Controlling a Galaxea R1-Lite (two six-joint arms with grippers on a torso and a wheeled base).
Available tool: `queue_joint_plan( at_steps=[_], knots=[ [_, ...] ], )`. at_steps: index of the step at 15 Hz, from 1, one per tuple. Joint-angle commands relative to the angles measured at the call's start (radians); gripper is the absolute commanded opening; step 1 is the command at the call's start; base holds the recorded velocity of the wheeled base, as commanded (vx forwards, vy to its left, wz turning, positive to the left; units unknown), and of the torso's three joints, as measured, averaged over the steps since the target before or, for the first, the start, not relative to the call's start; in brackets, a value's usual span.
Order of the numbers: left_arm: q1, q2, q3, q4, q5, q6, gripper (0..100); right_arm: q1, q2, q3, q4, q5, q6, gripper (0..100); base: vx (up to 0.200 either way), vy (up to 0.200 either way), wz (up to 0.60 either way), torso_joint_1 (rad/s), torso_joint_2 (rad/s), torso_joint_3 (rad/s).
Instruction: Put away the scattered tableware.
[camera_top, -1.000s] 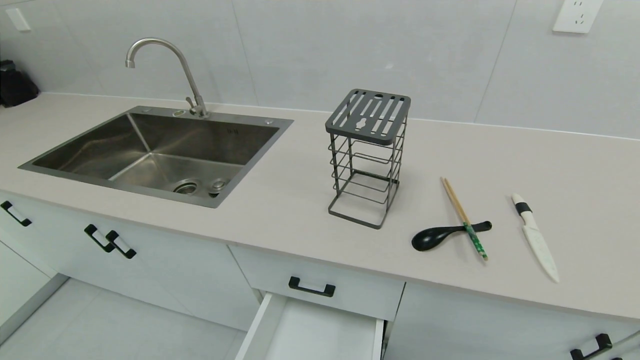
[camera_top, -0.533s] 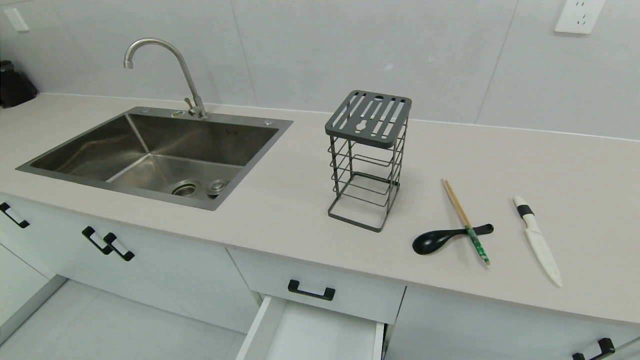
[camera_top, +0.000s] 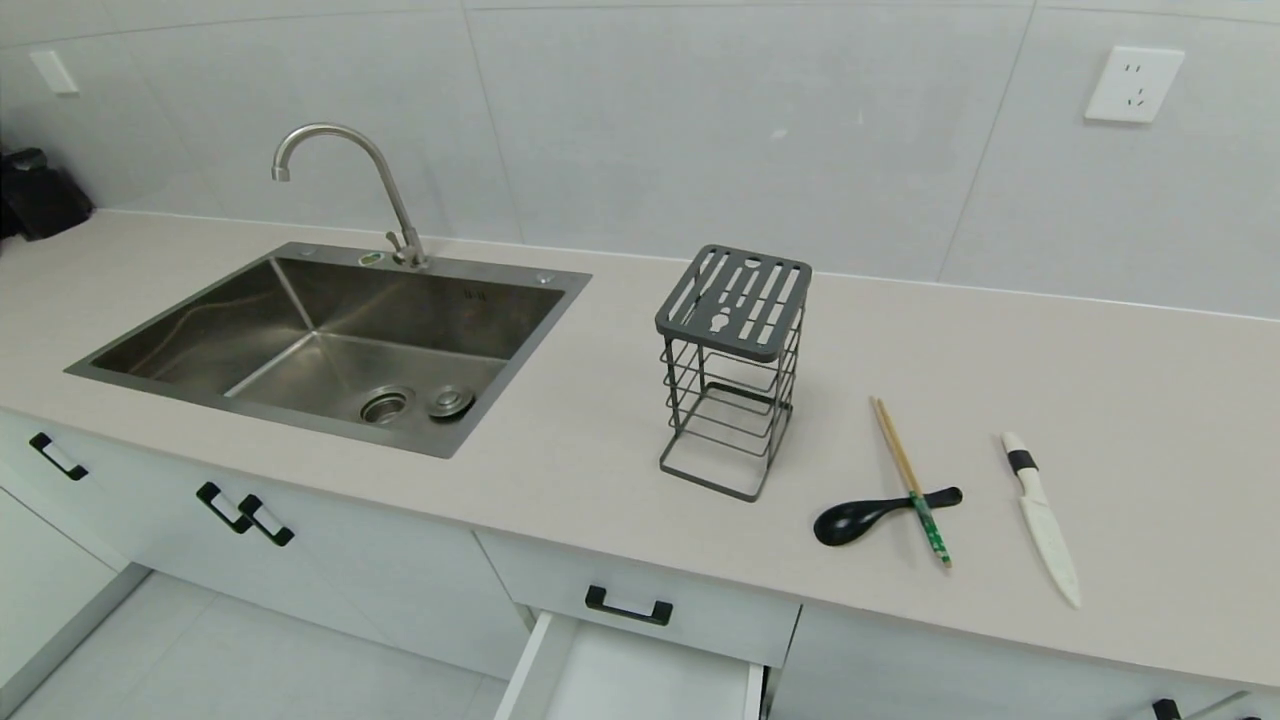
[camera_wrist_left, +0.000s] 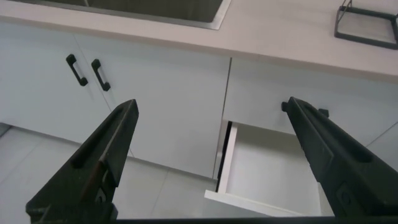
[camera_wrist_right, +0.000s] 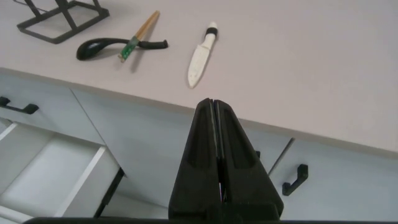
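On the pale countertop (camera_top: 1150, 400) a dark wire cutlery rack (camera_top: 733, 370) stands right of the sink. To its right lie a black spoon (camera_top: 868, 515), a pair of wooden chopsticks (camera_top: 909, 478) crossing the spoon's handle, and a white knife (camera_top: 1041, 517) with a black band. The right wrist view has the spoon (camera_wrist_right: 102, 48), chopsticks (camera_wrist_right: 138, 37) and knife (camera_wrist_right: 203, 55) on the counter beyond my shut right gripper (camera_wrist_right: 215, 118), which hangs in front of the cabinets below counter height. My left gripper (camera_wrist_left: 211, 130) is open wide, low before the cabinet fronts, nothing between its fingers.
A steel sink (camera_top: 330, 335) with a curved tap (camera_top: 350, 180) takes the counter's left. A white drawer (camera_top: 640, 675) below the rack stands pulled open, also in the left wrist view as the drawer (camera_wrist_left: 267, 177). Cabinet doors with black handles (camera_top: 245, 505) line the front.
The head camera has tilted up and pulled back, so the counter and everything on it sit lower in the picture. Nothing on the counter has moved.
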Motion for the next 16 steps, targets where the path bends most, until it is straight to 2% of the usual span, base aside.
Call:
queue_joint_plan(
  at_steps=[1,4,5,11,16],
  knots=[
    [0.001,0.001,0.000,-0.001,0.000,-0.001,100,0.000,0.000,0.000,-0.001,0.002,-0.002,0,0.000,0.000,0.00,0.315,-0.60,-0.290],
    [0.001,0.001,0.000,-0.001,0.000,-0.001,100,0.000,0.002,0.000,0.001,0.002,0.001,0,0.000,0.000,0.00,0.295,-0.58,-0.281],
    [0.001,0.001,0.000,-0.001,0.000,-0.001,100,0.000,0.002,-0.002,0.001,0.002,0.013,100,0.000,0.000,0.00,0.119,-0.28,-0.119],
    [0.001,0.001,0.000,-0.001,0.000,-0.001,100,0.000,0.000,0.000,-0.001,-0.001,0.018,100,0.000,0.000,0.00,0.007,-0.01,-0.006],
    [0.001,0.001,0.000,-0.001,0.000,-0.001,100,0.000,0.000,0.000,-0.022,0.041,0.004,100,0.000,0.000,0.00,0.000,0.00,0.000]
  ],
)
